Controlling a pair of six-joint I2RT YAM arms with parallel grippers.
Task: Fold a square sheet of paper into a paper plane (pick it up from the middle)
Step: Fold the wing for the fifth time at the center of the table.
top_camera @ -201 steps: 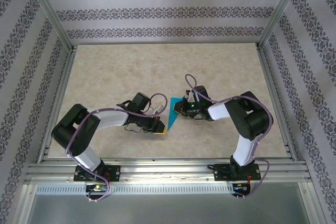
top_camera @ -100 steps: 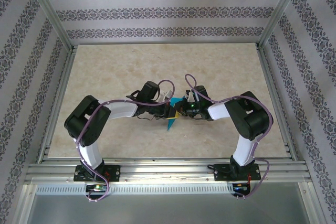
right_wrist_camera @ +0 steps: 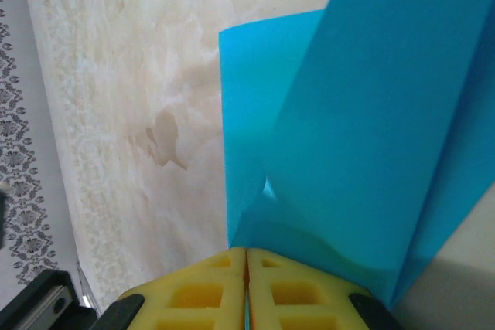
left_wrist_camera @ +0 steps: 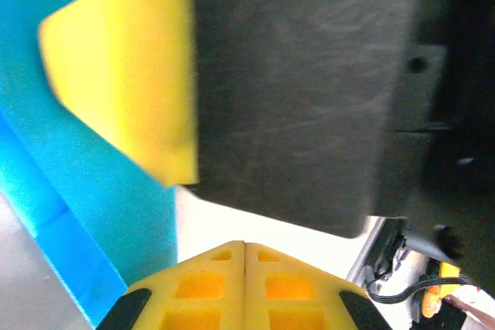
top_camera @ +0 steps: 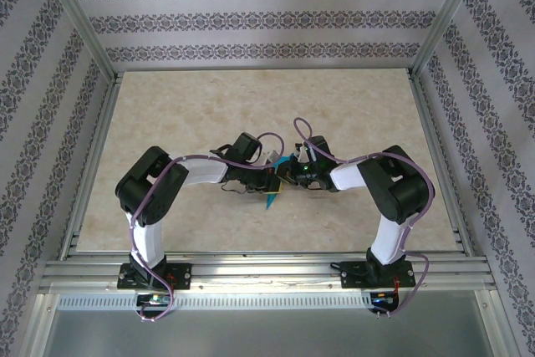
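1. right now my right claw [right_wrist_camera: 247, 256] is pressed together on the blue paper [right_wrist_camera: 371, 113]. the sheet comes out from between its two yellow fingers [right_wrist_camera: 193, 299], so i am pinching it
2. the paper is already folded in part. one layer lies over another, with a small crumple close to my fingers. i think it is not a plane yet
3. from above, the paper sits near the middle of the table [top_camera: 209, 106], right between my two claws. i cannot tell if its low tip rests on the table
4. its long way runs from the far end, up by my right claw, down to a pointy near end. that end sticks out toward my bases and leans a little to my left
5. my left claw [left_wrist_camera: 245, 253] is pressed together too, with nothing in it. in its own camera the paper fills the left side of the picture, just beside the claw
6. straight ahead of my left claw are a yellow pad [left_wrist_camera: 124, 90] and a dark block [left_wrist_camera: 294, 90], very close. i think these are parts of my right claw
7. both my arms are bent at the elbow and reach in to the middle, so the claws are almost nose to nose
8. i think my right claw must spread next, while my left claw stays shut. the gap is tight, so the claws could bump
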